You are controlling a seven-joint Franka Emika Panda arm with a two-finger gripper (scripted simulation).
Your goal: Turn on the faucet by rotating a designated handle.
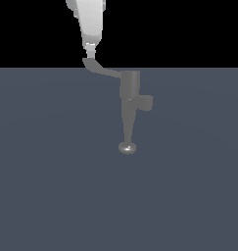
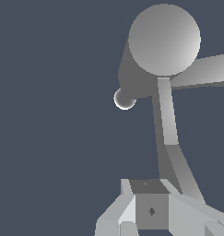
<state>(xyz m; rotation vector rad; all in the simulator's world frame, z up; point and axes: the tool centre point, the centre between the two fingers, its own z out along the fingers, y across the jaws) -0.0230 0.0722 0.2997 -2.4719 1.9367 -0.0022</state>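
Lowest in the exterior view is the faucet's (image 1: 130, 98) rounded foot; its cylindrical body stands directly above it, mid-scene on the grey floor (image 1: 47, 186). From the body the handle (image 1: 102, 69) reaches toward the exterior view's left, its widened tip right under the gripper (image 1: 91, 48). In the wrist view the fingers (image 2: 118, 214) sit close together at the handle's tip, though whether they actually clamp it cannot be told.

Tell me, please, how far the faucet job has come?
Done: the pincer has reached the handle at its paddle tip. In hand: contact there, though whether the jaws are shut on it cannot be told. Left: rotating the handle around the faucet body; no turning is evident.
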